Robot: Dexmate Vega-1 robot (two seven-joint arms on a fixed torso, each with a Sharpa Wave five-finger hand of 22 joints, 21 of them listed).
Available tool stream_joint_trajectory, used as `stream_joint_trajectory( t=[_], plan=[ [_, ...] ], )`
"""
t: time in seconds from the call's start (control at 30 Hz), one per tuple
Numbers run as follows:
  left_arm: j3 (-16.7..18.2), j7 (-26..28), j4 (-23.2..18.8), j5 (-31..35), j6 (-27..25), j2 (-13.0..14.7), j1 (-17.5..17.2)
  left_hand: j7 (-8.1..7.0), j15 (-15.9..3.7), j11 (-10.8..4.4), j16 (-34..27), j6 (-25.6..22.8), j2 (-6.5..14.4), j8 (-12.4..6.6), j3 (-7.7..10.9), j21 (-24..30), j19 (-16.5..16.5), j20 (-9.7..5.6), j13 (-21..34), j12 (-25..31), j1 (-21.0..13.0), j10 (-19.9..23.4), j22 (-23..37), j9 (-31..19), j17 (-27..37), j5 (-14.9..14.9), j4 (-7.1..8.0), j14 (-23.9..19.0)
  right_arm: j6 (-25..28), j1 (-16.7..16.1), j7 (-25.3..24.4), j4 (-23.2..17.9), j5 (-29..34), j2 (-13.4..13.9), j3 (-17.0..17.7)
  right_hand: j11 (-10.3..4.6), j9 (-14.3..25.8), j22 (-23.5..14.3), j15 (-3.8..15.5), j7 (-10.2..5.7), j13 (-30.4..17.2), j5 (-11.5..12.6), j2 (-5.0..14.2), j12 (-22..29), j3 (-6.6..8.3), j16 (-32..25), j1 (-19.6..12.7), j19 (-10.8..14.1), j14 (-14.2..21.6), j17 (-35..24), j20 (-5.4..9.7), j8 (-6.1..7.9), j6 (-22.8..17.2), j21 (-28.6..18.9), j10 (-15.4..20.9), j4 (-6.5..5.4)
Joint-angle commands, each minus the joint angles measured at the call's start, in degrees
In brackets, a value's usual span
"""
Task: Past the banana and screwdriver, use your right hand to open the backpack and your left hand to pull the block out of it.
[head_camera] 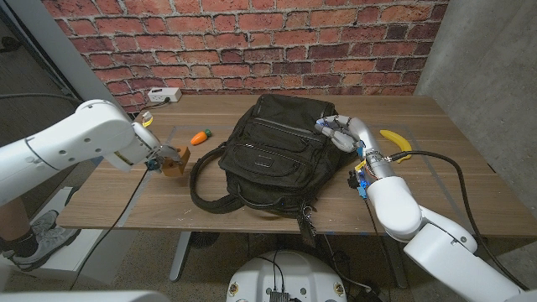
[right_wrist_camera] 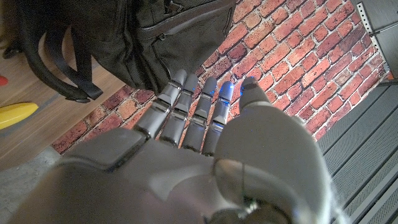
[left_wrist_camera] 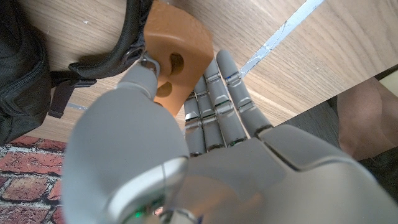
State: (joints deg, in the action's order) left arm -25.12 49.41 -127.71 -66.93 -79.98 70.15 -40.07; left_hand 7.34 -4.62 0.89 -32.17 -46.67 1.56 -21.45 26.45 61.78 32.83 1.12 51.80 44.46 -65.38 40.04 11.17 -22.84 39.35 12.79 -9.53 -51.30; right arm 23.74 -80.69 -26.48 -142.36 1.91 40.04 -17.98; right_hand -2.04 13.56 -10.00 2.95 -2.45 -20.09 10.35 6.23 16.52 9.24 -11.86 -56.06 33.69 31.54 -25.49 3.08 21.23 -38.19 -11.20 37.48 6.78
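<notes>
Left hand (head_camera: 157, 156): fingers closed on the tan wooden block with a round hole (head_camera: 174, 161), held low near the left edge of the wooden table (head_camera: 252, 214), clear of the bag — extraction looks complete. Right hand (head_camera: 340, 132): fingers partly curled and close together, holding nothing, resting against the upper right side of the black fabric backpack (head_camera: 268, 151), probably steadying it. Yellow banana (head_camera: 394, 143) lies by the right edge.
</notes>
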Motion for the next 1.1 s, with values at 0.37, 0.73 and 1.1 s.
stream_joint_trajectory(
  t=[0.37, 0.73, 1.1],
  plan=[
    [2.7, -0.1, -1.1, -0.2, 0.0, 1.2, -3.4, -0.01, -1.05, -2.57, 0.7, -0.2, 4.2, -1.39, -0.47, 0.5, -1.2, -0.08, 0.4, -0.7, -3.9, 2.1, -0.1, -10.4, 0.1, 0.3, 0.19, -0.1, -11.2, -0.3, 1.7, 7.3, -9.0, 0.7, 5.0, 1.34, -0.3, -0.1, 2.96, 1.14, 0.2, -0.3, -0.85, -1.7, -1.62, 0.5, 4.4, -2.1, -3.4, 0.4, -1.04, -2.45, 3.4, 0.4, -3.2, -1.04],
    [4.6, 2.1, -1.1, -1.2, 0.0, 1.3, -5.0, -0.01, -0.98, -2.35, 1.1, -0.2, 4.2, -1.36, -0.91, 0.7, -1.8, 0.33, 0.3, -1.0, -4.1, 1.8, -0.2, -10.3, -0.1, 0.2, 0.14, 0.4, -14.6, -1.1, 2.0, 9.8, -12.5, 0.5, 7.1, 3.15, -0.5, -0.2, 0.98, 2.54, 0.3, -0.3, -1.71, -3.0, -3.97, 0.7, 11.0, -4.6, -7.0, 1.0, -2.28, -4.59, 6.0, 0.4, -6.4, -3.40],
    [5.3, -0.5, -0.2, 4.1, 0.1, 0.5, -7.1, 0.05, -1.04, -2.39, 1.4, 0.2, 4.3, -1.18, -1.21, 0.9, -2.2, 0.34, 0.2, -1.3, -4.4, 1.4, -0.3, -10.2, -0.2, 0.2, 0.07, 0.9, -16.0, -1.7, 0.8, 11.4, -13.9, -0.1, 8.6, 3.61, -0.6, -0.2, 0.36, 2.92, 0.3, -0.2, -1.91, -3.3, -4.52, 0.7, 12.6, -5.3, -8.0, 1.3, -2.58, -5.08, 6.5, 0.4, -7.0, -3.85]
  ],
)
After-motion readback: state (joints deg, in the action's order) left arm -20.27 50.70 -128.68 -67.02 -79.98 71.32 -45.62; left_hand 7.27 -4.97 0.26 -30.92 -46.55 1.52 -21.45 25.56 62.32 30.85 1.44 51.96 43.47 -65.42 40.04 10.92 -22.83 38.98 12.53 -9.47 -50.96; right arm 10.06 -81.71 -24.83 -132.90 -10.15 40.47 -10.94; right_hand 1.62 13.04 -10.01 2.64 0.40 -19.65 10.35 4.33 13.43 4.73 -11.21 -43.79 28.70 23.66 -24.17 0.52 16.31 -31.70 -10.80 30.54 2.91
